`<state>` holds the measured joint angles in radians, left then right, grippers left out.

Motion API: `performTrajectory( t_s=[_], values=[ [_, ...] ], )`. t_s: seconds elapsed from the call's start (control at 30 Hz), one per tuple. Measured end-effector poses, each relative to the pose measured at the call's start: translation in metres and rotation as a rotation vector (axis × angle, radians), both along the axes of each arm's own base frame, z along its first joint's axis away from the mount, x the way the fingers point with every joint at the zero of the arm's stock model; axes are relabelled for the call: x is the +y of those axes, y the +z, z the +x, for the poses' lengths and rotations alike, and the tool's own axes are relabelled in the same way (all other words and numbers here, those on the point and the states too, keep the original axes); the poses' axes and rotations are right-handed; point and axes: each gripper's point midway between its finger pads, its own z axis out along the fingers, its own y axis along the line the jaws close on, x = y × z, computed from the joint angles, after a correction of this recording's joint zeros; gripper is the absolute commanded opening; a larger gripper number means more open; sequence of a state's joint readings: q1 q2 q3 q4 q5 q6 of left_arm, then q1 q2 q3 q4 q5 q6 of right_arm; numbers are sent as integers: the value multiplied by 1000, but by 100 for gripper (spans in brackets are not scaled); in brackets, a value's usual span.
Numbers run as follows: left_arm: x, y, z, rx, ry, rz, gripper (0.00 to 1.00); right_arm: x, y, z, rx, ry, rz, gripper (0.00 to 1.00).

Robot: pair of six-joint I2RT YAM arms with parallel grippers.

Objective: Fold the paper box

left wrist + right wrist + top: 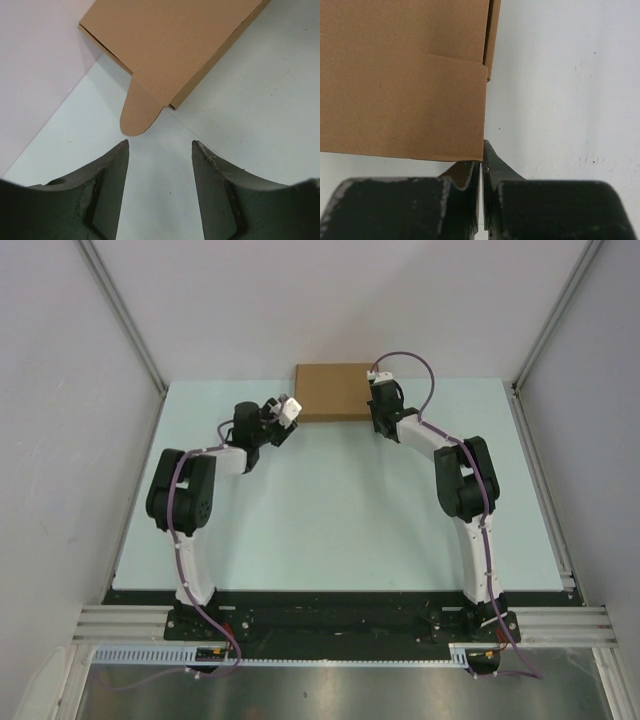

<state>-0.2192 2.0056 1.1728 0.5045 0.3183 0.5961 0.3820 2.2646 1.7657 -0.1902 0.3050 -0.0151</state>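
My left claw (160, 147) is spread and empty, pointing toward a rounded tab (137, 116) that sticks out of the paper box (335, 390) just beyond the fingertips. My right claw (482, 154) is pressed together with its tips at the box's near right corner; I cannot tell whether any cardboard is caught between them. The box lies flat at the far edge of the pale surface (330, 520), against the back wall (330, 300).
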Motion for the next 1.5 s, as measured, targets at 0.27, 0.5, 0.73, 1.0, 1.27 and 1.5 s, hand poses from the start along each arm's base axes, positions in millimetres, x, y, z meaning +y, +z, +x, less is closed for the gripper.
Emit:
performTrajectory(
  t_s=[0.27, 0.5, 0.73, 1.0, 1.27, 1.5],
  values=[
    [-4, 2, 21, -32, 36, 17, 54, 1, 0, 0, 2, -6, 15, 0],
    [-3, 7, 33, -59, 60, 17, 27, 1, 0, 0, 3, -5, 17, 0],
    [-11, 1, 30, -25, 38, 21, 0, 3, 1, 0, 5, -6, 24, 0],
    [-15, -3, 27, 51, 46, -22, 0, 4, 3, -1, 14, -7, 31, 0],
    [-20, 0, 26, 138, 95, -129, 0, 5, 9, -1, 21, -12, 37, 0],
    [-24, 12, 30, 207, 156, -255, 0, 7, 12, 1, 32, -19, 42, 0]
  ],
)
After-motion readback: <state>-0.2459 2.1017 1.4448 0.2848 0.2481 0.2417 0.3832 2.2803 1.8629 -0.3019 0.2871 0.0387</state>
